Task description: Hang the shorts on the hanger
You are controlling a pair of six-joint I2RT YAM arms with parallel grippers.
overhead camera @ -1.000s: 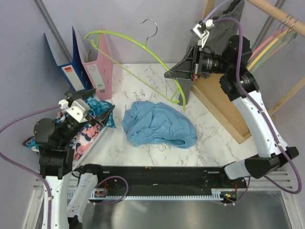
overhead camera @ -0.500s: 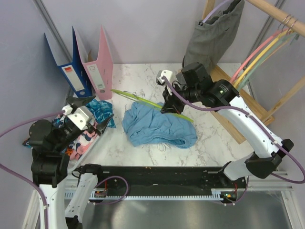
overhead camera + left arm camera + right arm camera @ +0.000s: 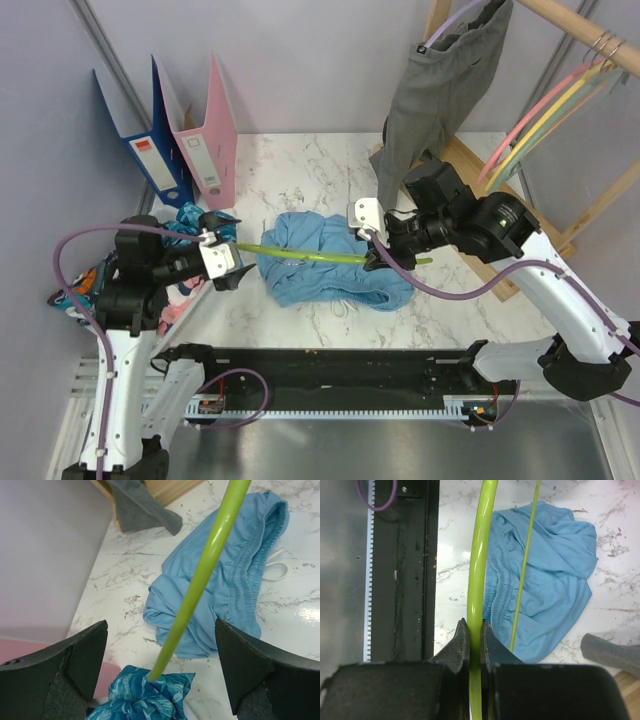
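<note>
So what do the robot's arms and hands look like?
The left arm and right arm are white tubes with chunky black joints. A purple cable loops along each one. The left hand and right hand have black wedge-shaped fingers, with a white block behind them.

Lime-green hanger [image 3: 300, 256]; plain light blue shorts [image 3: 335, 285]; beside the shorts, blue leaf-patterned cloth [image 3: 145, 700]; white, grey-veined marble table [image 3: 300, 170].

Our left gripper [image 3: 228, 251], at centre left, gapes wide; our right gripper [image 3: 373, 262], mid-frame, pinches the hanger [image 3: 300, 256].
</note>
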